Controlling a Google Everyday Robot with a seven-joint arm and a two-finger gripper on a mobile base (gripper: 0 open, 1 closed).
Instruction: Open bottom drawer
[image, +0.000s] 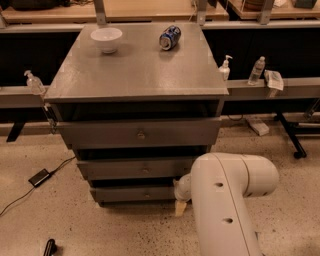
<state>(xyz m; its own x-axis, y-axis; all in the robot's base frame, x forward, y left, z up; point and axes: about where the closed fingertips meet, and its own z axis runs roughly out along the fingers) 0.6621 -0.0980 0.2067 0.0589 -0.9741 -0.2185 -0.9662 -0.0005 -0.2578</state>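
Grey speckled floor on my far left holds a black power brick (39, 177). Next stands the grey cabinet (135, 80), with a white bowl (106, 39) and a blue can (170, 37) on top. I see the bottom drawer (135, 193) lowest of three, just above the floor. My gripper (180, 206) hangs at that drawer's right end, below the white arm (225, 200). It is spread open; I cannot tell whether it is touching the front. A pump bottle (225, 67) stands farther right.
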